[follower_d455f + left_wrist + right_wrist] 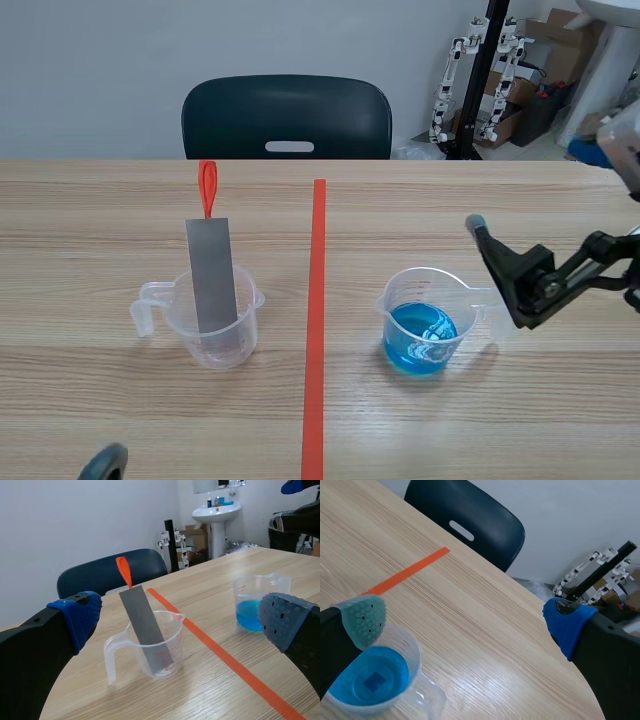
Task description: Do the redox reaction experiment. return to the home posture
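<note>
The left gripper (180, 619) has its jaws wide apart and holds nothing. Ahead of it, in line with the gap, a clear cup (172, 630) holds the grey strip (142, 622). The strip's long axis is nearly upright, and the upper end with the orange tag (123, 570) leans away. The right gripper (465, 625) is also parted and empty. The cup of blue liquid (370, 680) sits under its grey-green pad (365, 620).

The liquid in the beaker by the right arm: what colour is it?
Bright blue liquid, clearest in the scene view.
</note>
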`<control>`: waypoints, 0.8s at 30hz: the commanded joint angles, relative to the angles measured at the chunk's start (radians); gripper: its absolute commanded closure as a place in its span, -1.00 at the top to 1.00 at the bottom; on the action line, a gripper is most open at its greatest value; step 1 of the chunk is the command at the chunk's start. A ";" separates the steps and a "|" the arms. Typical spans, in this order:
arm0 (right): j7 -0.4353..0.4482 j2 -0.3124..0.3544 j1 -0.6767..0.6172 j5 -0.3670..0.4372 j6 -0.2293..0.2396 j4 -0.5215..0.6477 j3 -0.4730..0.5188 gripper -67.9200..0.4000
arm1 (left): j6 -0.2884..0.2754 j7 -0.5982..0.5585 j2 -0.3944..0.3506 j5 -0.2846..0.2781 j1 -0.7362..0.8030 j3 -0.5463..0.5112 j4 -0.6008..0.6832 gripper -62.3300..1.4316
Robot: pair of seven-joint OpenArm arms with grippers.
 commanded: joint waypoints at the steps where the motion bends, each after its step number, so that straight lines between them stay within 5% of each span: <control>1: 0.034 -0.001 -0.017 0.010 -0.005 0.018 0.035 1.00 | -0.033 0.016 -0.015 -0.011 0.005 0.000 0.037 1.00; 5: 0.041 -0.003 -0.113 0.023 -0.005 0.059 0.145 1.00 | -0.082 0.130 -0.031 -0.116 -0.007 0.002 0.131 1.00; 14: 0.040 -0.035 -0.278 0.041 -0.004 0.194 0.322 1.00 | -0.083 0.374 -0.051 -0.265 -0.077 0.002 0.275 1.00; 24: -0.023 -0.037 -0.373 0.041 -0.004 0.289 0.380 1.00 | -0.104 0.494 -0.123 -0.289 -0.151 0.023 0.312 1.00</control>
